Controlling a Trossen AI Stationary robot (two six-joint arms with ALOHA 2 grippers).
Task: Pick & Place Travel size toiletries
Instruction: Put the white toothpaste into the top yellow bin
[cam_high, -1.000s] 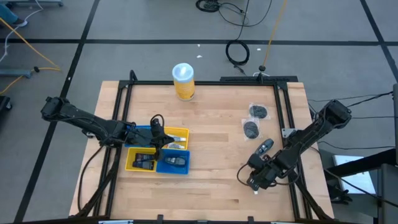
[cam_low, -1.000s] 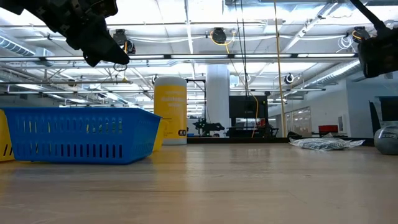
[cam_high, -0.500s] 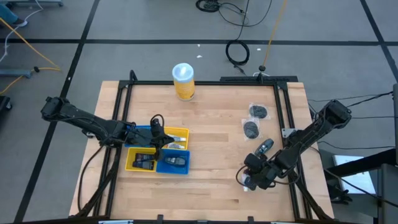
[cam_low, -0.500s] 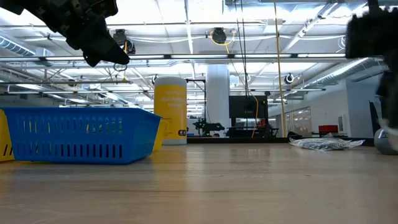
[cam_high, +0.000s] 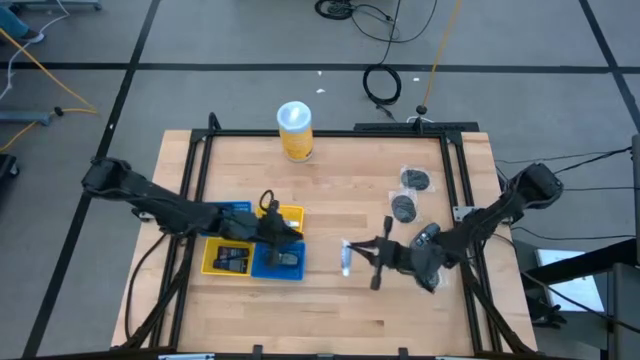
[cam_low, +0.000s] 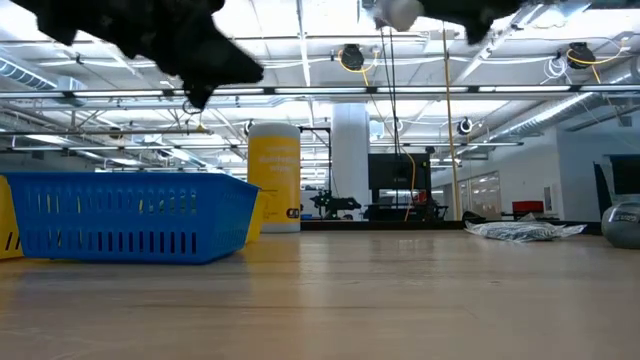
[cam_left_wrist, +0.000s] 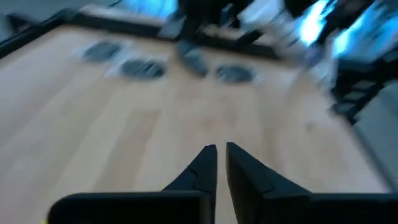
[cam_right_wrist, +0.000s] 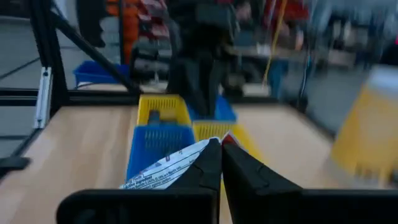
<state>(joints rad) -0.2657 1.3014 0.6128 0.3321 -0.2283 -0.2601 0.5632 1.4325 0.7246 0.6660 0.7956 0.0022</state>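
Three dark round and oblong toiletries in clear wrappers lie flat on the table's right side. More dark pieces lie in the yellow tray and the blue tray. My right gripper is shut on a pale silvery packet right of the trays, above the table; the low view shows it high up. My left gripper hovers over the trays, shut and touching nothing, as the left wrist view also shows. My right gripper pinches the pale printed packet between its two fingers at one end. The fingers lie level and point toward the table's left. The packet is lifted clear of the table, and the rest of it sticks out to one side of the fingers.
A tall yellow canister with a white lid stands at the far edge. Four square trays, yellow and blue, sit together at the left. A black frame borders the table. Bare wood lies between trays and toiletries.
My right gripper has swung from the table's near right corner toward the trays, rising and turning level, and has carried the pale packet up off the table with it. My left gripper has shifted a little toward the table's right, over the trays.
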